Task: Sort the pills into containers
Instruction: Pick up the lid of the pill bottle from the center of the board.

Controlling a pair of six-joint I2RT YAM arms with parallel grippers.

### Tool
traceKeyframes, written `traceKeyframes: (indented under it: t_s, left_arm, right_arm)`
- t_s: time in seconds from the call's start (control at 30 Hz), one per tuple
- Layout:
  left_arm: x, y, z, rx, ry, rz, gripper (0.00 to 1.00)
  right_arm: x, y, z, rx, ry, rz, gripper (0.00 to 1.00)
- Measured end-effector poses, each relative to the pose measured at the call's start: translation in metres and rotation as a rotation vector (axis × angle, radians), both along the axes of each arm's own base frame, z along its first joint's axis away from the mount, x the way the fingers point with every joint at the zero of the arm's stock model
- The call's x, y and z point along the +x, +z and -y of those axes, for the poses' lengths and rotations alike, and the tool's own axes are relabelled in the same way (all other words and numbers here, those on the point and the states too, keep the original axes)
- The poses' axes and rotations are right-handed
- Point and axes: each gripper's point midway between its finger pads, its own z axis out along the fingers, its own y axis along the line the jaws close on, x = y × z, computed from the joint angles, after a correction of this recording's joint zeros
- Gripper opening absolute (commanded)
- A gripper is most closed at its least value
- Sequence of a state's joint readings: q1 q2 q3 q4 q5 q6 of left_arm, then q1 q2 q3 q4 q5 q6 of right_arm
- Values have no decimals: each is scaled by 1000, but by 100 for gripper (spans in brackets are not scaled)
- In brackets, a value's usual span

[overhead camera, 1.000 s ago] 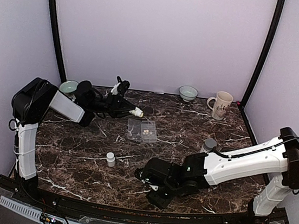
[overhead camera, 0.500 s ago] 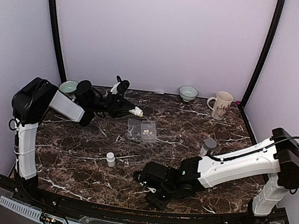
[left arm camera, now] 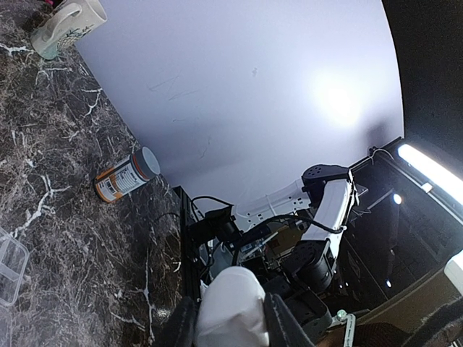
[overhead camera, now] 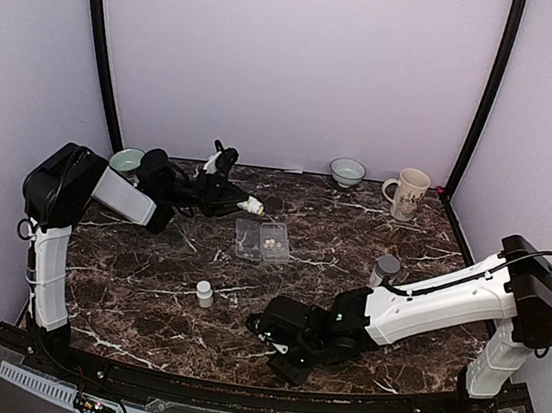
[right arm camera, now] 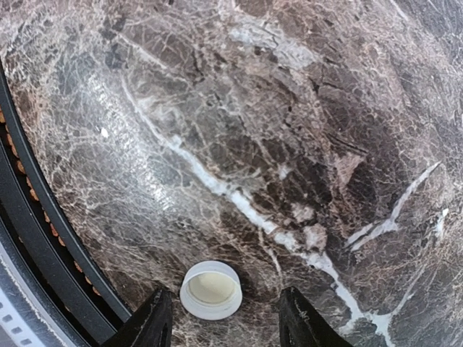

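Note:
The clear pill box (overhead camera: 261,240) lies open at the table's middle, with a few pale pills (overhead camera: 272,238) in its right part. My left gripper (overhead camera: 239,203) hovers just behind and left of the box, shut on a small white bottle (overhead camera: 251,205) that is tipped sideways. In the left wrist view that bottle (left arm camera: 230,307) fills the gap between the fingers. My right gripper (overhead camera: 276,346) is low over the table near the front edge and open. A white bottle cap (right arm camera: 210,290) lies upside down between its fingers (right arm camera: 155,322), touching neither.
A second small white bottle (overhead camera: 204,293) stands left of the right gripper. The orange bottle with grey cap (overhead camera: 383,270) stands behind the right forearm. A mug (overhead camera: 408,193) and a bowl (overhead camera: 347,171) are at the back right, and another bowl (overhead camera: 126,160) at the back left.
The right arm has shifted a little, its upper link swinging left and its gripper settling over the cap. The left arm and its bottle have not moved.

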State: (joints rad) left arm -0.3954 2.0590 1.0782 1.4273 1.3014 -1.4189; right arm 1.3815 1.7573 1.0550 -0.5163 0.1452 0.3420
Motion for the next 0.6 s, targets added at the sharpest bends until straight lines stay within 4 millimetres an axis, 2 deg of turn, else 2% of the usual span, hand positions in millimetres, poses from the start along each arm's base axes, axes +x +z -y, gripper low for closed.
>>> traceKeyframes:
  t_s: [0.27,0.6]
  left_arm:
    - [1,0,-2,-10,1,-6,0]
    - [1,1,-2,-11,0,-15,0]
  right_arm:
    - [-3,1,-1,16,3,-29,51]
    - [-5,-8,1,-6,-2,-43,44]
